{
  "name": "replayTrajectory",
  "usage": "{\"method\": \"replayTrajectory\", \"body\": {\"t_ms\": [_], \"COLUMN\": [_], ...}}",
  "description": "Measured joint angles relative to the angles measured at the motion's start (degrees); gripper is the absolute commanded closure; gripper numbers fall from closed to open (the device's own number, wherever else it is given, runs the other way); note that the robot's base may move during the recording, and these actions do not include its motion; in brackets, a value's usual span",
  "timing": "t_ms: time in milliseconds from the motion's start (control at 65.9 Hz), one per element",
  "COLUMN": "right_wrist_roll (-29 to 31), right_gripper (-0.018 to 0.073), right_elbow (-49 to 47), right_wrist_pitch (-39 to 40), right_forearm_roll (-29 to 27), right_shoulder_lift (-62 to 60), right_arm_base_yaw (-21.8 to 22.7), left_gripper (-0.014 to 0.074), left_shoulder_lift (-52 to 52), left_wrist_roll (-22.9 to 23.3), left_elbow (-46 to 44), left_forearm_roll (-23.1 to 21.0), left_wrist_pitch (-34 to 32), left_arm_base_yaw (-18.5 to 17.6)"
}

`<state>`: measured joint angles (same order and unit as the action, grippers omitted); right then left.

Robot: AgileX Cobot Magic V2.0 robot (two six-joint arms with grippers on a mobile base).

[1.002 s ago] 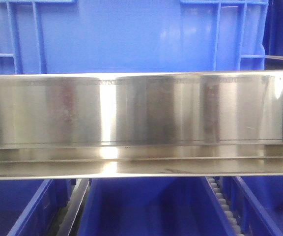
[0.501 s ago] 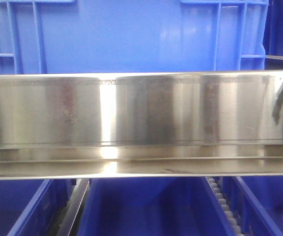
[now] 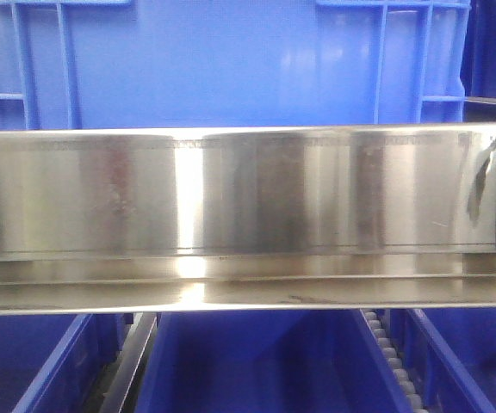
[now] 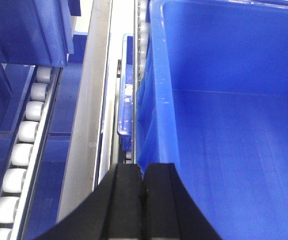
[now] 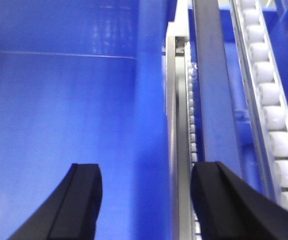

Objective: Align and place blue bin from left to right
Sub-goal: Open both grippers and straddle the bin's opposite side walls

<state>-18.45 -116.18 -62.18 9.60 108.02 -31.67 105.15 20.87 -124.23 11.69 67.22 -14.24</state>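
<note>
The blue bin [image 3: 222, 64] fills the top of the front view, upright, with ribbed frames near its corners, behind a steel rail [image 3: 231, 198]. My left gripper [image 4: 144, 182] is shut, fingers pressed together just over the left wall rim [image 4: 156, 90] of a blue bin; nothing shows between them. My right gripper [image 5: 146, 200] is open, its fingers straddling the right wall of a blue bin [image 5: 59, 100] and a steel strip [image 5: 171, 125]. I cannot tell whether the wrist views show the same bin.
Smaller blue bins [image 3: 257, 361] sit below the rail, with a roller track [image 3: 390, 353] between them. White rollers [image 4: 26, 135] run left of the left gripper, and more rollers [image 5: 271, 100] right of the right one. A dark shape [image 3: 489, 172] crosses the rail's right end.
A dark shape has come in from the right edge across the steel rail and shifted slightly left. The blue bin and the lower bins have not moved.
</note>
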Motion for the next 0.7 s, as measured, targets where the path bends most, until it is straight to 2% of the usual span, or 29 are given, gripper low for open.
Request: {"method": "replayTrajectory", "body": {"t_ms": [228, 698], "right_wrist_roll": [-2.03, -2.14], "right_gripper": [0.0263, 0.0263], "right_elbow": [0.0, 0.0], "right_wrist_pitch": [0.51, 1.18], "right_forearm_roll": [0.1, 0.21], "right_shoulder_lift": [0.04, 0.65], "right_arm_base_yaw": [-0.51, -0.22], "left_gripper": [0.0707, 0.0707], "left_shoulder_lift": [0.0, 0.0], "left_wrist_roll": [0.0, 0.0], "left_elbow": [0.0, 0.0], "left_forearm_roll": [0.0, 0.0], "left_wrist_pitch": [0.0, 0.39], "left_arm_base_yaw": [0.0, -0.1]}}
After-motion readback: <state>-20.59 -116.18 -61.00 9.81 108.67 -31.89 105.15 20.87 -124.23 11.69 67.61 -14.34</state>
